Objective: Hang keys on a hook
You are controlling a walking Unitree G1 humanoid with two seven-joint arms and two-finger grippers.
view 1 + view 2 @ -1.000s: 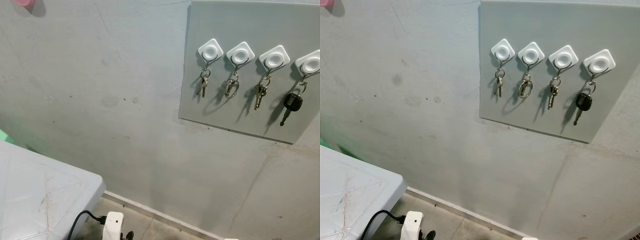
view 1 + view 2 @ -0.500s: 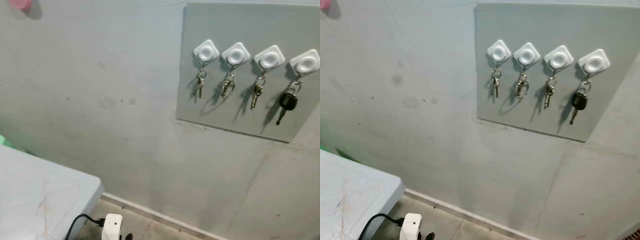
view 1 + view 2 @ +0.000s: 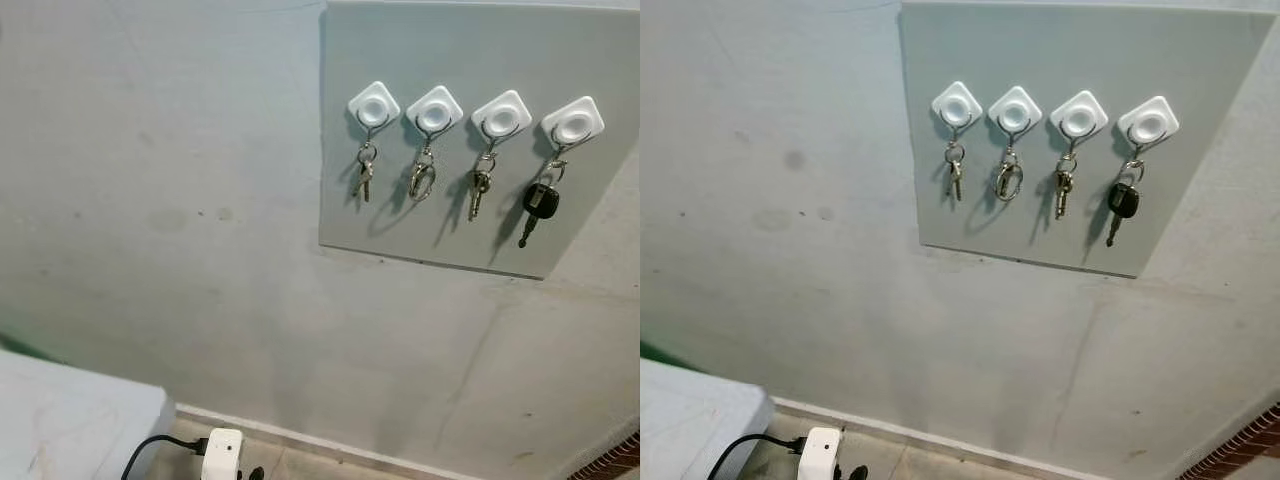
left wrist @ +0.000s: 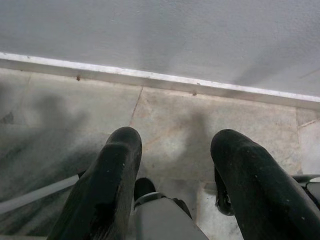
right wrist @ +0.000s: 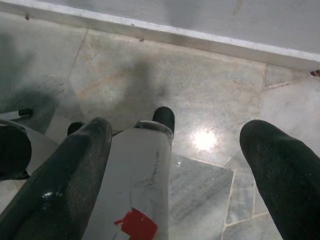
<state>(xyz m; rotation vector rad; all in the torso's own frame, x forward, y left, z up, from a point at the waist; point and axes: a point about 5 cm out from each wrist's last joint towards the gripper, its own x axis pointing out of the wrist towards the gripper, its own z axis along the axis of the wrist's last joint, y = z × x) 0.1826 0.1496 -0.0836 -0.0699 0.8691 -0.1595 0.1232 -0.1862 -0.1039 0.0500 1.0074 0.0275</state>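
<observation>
Four key sets, the black car key (image 3: 538,203) rightmost, hang on the grey board's (image 3: 1080,40) white hooks (image 3: 373,105); both the left gripper (image 4: 175,145) and right gripper (image 5: 175,135) dangle floorward, spread wide, empty; a careless reach could knock one loose

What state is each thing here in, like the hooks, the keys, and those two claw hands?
Four white hooks: each holds a key set.
Black-headed key: hanging from the rightmost hook.
Other three key sets: hanging, one per hook.
Black cable: plugged into the white housing on the left arm.
Left gripper: open, holding nothing, above the floor.
Right gripper: open, holding nothing, above the floor.
</observation>
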